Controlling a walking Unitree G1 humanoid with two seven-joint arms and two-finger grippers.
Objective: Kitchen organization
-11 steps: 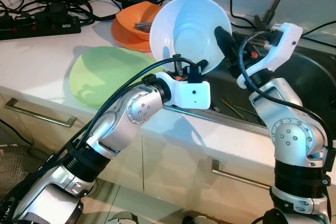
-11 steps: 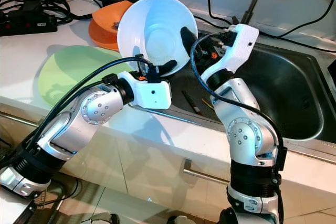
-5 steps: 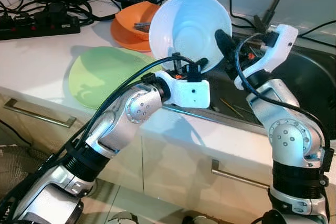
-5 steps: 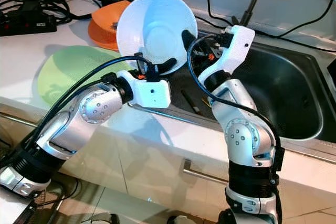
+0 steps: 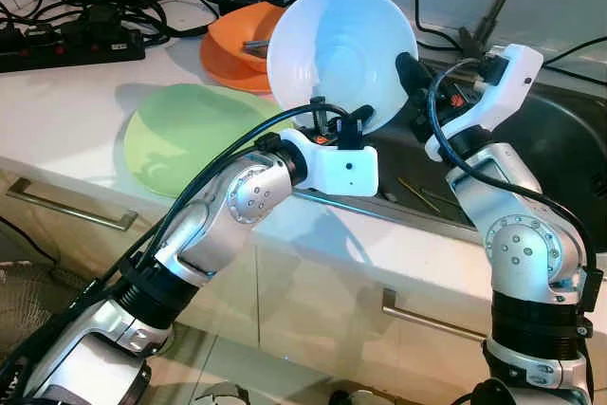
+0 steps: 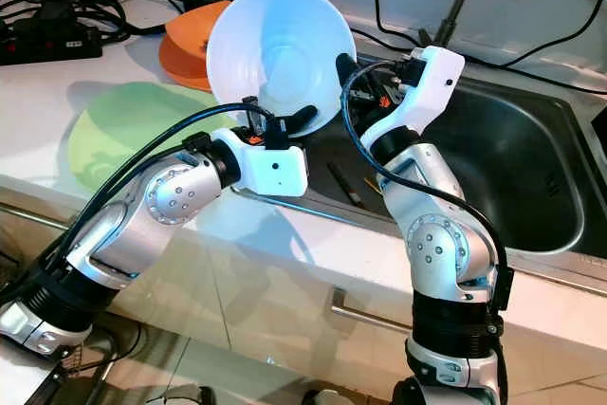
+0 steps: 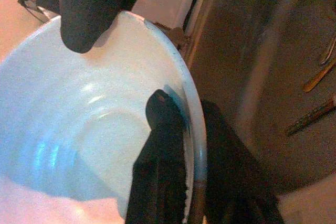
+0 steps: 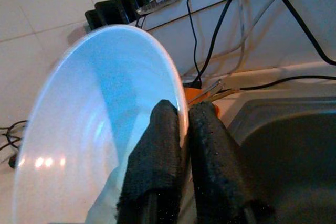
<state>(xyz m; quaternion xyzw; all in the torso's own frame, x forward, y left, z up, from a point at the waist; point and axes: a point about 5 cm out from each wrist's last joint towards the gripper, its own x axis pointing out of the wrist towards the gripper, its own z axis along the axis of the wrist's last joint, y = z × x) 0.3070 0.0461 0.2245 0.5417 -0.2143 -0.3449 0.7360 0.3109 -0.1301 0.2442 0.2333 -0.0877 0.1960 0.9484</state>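
A: The white bowl (image 5: 341,56) was up in the air, tipped on edge with its hollow facing the robot, above the seam where the surface (image 5: 85,111) met the sink (image 6: 531,187). It looked empty.

B: Who had it?

A: Both. The left gripper (image 7: 181,129) had its jaws closed on the lower rim, one finger inside and one outside. The right gripper (image 8: 184,129) pinched the rim on the sink side the same way.

B: What worried you?

A: Two thin pinches on a slick rim. If either arm pulled off line from the other, I judged the bowl could twist out and drop into the sink or hit the surface's front edge. Releasing one side early would leave it swinging from a single pinch.

B: Anything nearby to hit?

A: An orange bowl (image 5: 242,40) sat toward the back edge of the surface, with what looked like a metal utensil in it. A green plate (image 5: 190,135) lay flat nearer the front edge, bare. A few utensils (image 6: 346,187) lay in the sink.
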